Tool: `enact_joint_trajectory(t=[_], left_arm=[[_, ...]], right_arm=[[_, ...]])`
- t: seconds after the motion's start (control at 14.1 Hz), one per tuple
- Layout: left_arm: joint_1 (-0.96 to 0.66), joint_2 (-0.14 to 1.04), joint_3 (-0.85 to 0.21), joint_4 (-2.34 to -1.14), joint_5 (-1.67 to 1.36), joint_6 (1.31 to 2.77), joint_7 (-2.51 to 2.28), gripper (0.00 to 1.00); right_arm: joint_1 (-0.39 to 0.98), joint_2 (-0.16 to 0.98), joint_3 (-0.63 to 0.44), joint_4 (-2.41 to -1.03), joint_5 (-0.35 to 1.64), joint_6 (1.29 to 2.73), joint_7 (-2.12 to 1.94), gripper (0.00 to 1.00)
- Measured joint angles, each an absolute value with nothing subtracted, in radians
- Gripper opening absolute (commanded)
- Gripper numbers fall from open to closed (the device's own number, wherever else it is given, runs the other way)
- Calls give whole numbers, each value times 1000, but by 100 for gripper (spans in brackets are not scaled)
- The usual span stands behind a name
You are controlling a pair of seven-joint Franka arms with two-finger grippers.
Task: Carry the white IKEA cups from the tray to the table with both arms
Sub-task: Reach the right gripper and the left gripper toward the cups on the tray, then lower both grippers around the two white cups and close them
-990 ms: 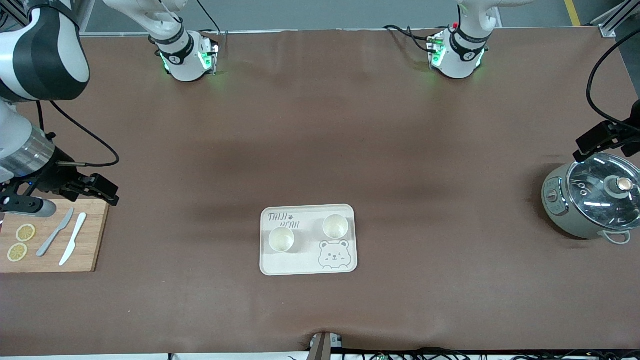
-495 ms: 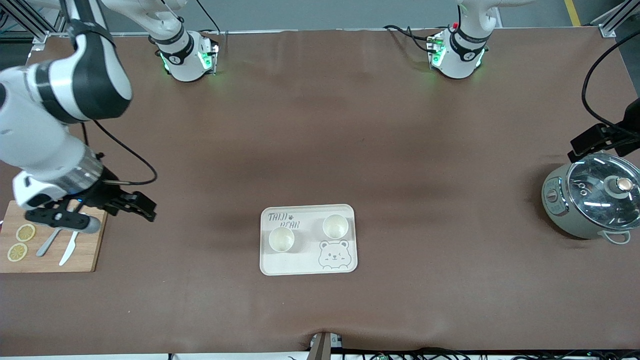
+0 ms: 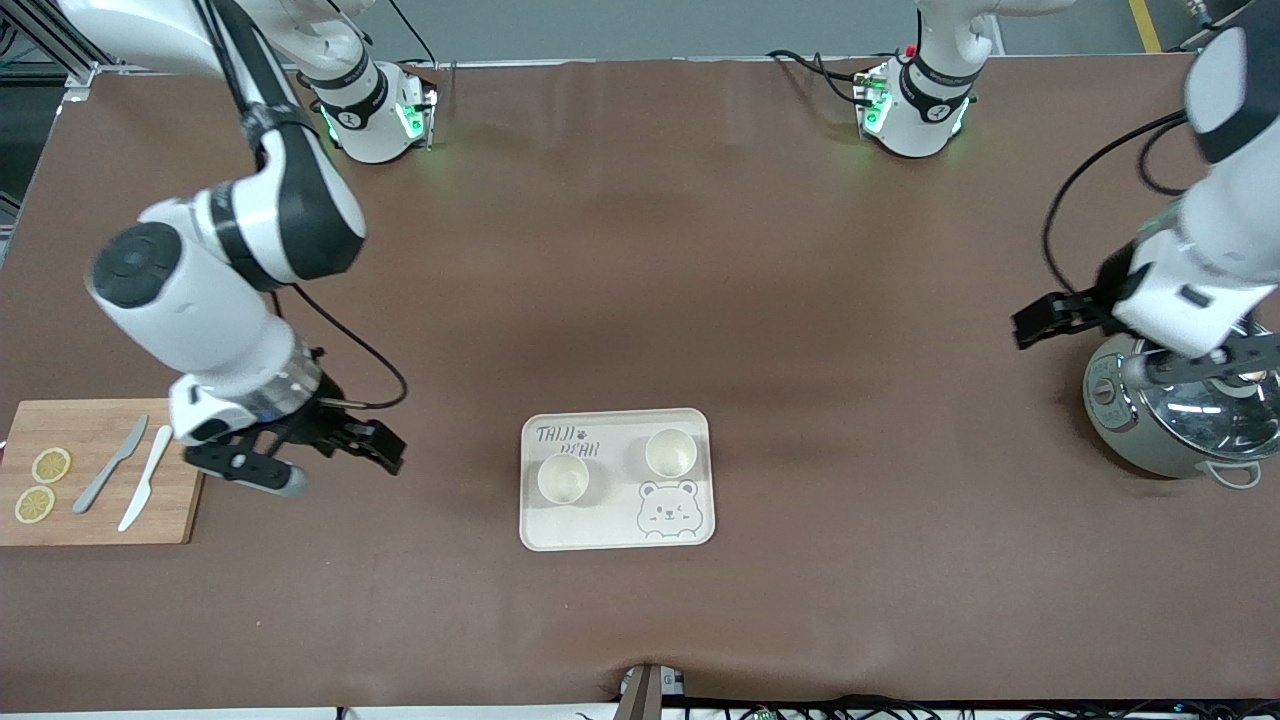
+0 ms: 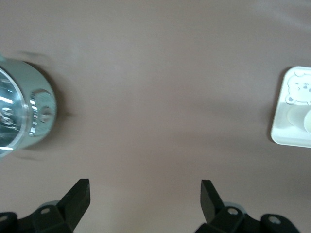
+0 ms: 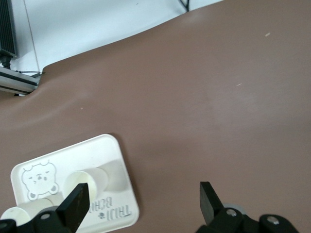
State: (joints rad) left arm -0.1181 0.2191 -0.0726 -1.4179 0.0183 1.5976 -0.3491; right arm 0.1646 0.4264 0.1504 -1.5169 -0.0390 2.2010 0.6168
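Two white IKEA cups stand upright on a cream tray (image 3: 690, 530) with a bear drawing, mid-table. One cup (image 3: 563, 478) is toward the right arm's end and nearer the camera. The other cup (image 3: 670, 452) is toward the left arm's end. My right gripper (image 3: 388, 455) is open and empty over bare table between the cutting board and the tray. The right wrist view shows the tray (image 5: 116, 160) and both cups (image 5: 95, 178) ahead of the right gripper (image 5: 144, 196). My left gripper (image 3: 1030, 325) is open and empty over the table beside the pot. In the left wrist view the left gripper (image 4: 145, 194) faces bare table.
A grey-green pot (image 3: 1150, 440) with a glass lid stands at the left arm's end, partly under the left wrist; it also shows in the left wrist view (image 4: 29, 111). A wooden cutting board (image 3: 185, 500) with two knives and two lemon slices lies at the right arm's end.
The right arm swung from over the cutting board toward the tray. The left arm came in from the table's end, its gripper moving past the pot toward the middle. Cups unmoved.
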Motion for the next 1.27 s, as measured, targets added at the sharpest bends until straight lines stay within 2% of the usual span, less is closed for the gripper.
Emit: enact_joint_trajectory(t=[0.35,0.92,1.27], left_arm=[[-238,296,-74,-1415,18,1659,-543,100],[-414,457,-77,-1412,18,1968,-870,100],[-490,579,-76,-1410,18,2122,-992,100]], right_arm=[[252,532,149,-1517,-102,2309,753,100],[318,667,147,-1518,-146,2463,807,100],[327,695,147,-1517,-180,2473,807,100]])
